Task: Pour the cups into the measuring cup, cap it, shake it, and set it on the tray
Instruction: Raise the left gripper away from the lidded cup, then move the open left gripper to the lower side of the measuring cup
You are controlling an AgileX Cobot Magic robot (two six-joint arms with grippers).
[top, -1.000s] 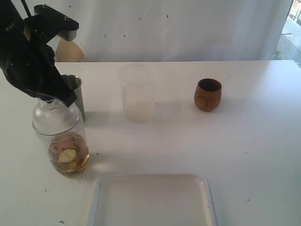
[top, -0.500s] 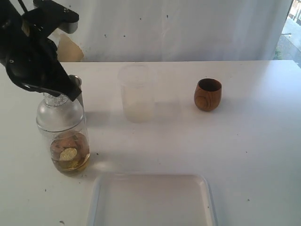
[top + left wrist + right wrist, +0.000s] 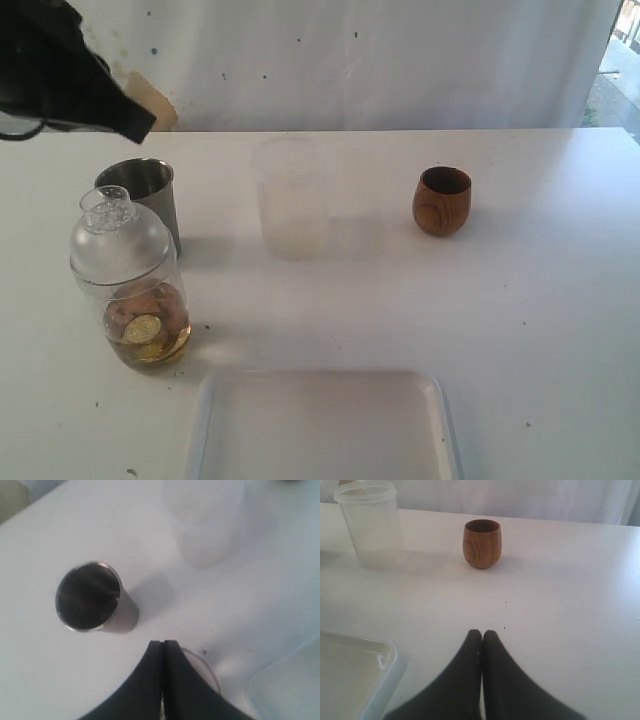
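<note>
The clear measuring cup (image 3: 130,300) stands at the left of the table with a domed clear cap (image 3: 118,235) on it and brown liquid with bits at its bottom. Just behind it is the steel tumbler (image 3: 142,192), which looks empty from above in the left wrist view (image 3: 90,597). My left gripper (image 3: 163,642) is shut on nothing and hangs above the cap's rim (image 3: 204,666); its arm (image 3: 60,75) is at the upper left. The wooden cup (image 3: 442,200) stands at the right. My right gripper (image 3: 482,632) is shut and empty, low over the table in front of the wooden cup (image 3: 481,542). The white tray (image 3: 325,425) lies at the front.
A frosted translucent cup (image 3: 290,200) stands mid-table between the tumbler and the wooden cup, seen too in the right wrist view (image 3: 370,525). The tray's corner (image 3: 355,670) lies beside my right gripper. A white curtain hangs behind the table.
My left gripper has lifted off the measuring cup's cap and drawn straight up. The capped measuring cup now stands free.
</note>
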